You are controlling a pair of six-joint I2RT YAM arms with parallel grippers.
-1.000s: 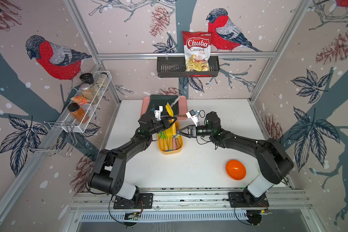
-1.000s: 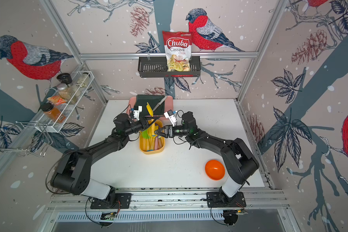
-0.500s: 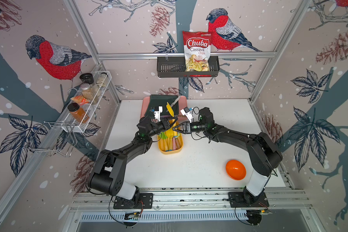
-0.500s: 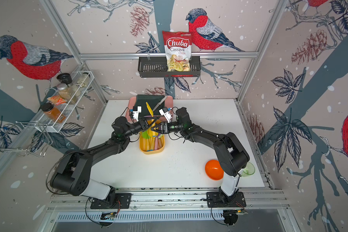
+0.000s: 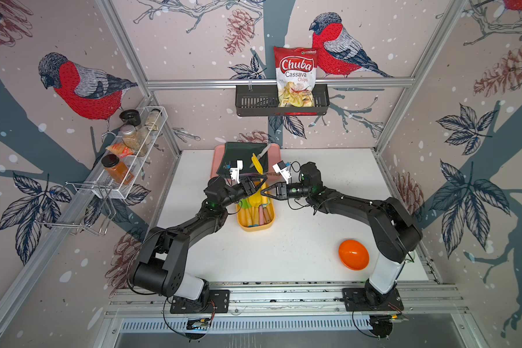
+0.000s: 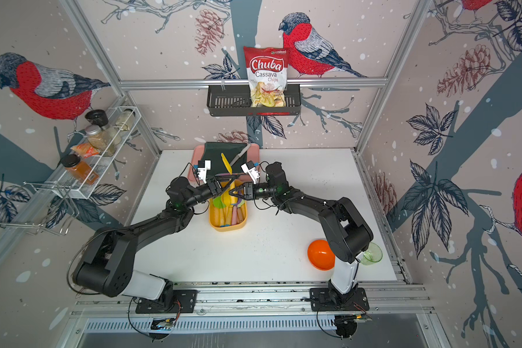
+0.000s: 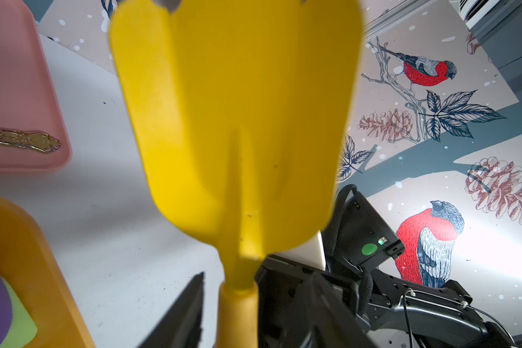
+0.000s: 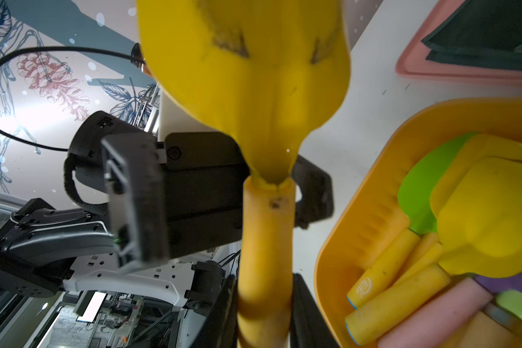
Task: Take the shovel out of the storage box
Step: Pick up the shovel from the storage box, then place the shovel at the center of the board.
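Above the shallow yellow-orange plastic storage box (image 5: 255, 229), the right gripper (image 5: 265, 193) now pinches the yellow plastic toy shovel (image 5: 256, 162) by its handle, the left gripper (image 5: 259, 186) just spread (handover; shovel looks clear).

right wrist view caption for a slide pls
right claw shut on handle of the yellow shovel, storage box nearby

Yellow plastic shovel (image 7: 238, 120) fills the left wrist view, blurred: blade tip cut off at one edge, handle at the opposite. Right wrist view clips the blade tip too. In both top views the left gripper (image 5: 260, 187) and right gripper (image 5: 265, 193) cover the far end of the yellow-orange plastic storage box (image 5: 255, 229) — handle lost between them. In a top view, translucent green cup (image 6: 372, 254) — half hidden behind the right arm (image 6: 341, 229).
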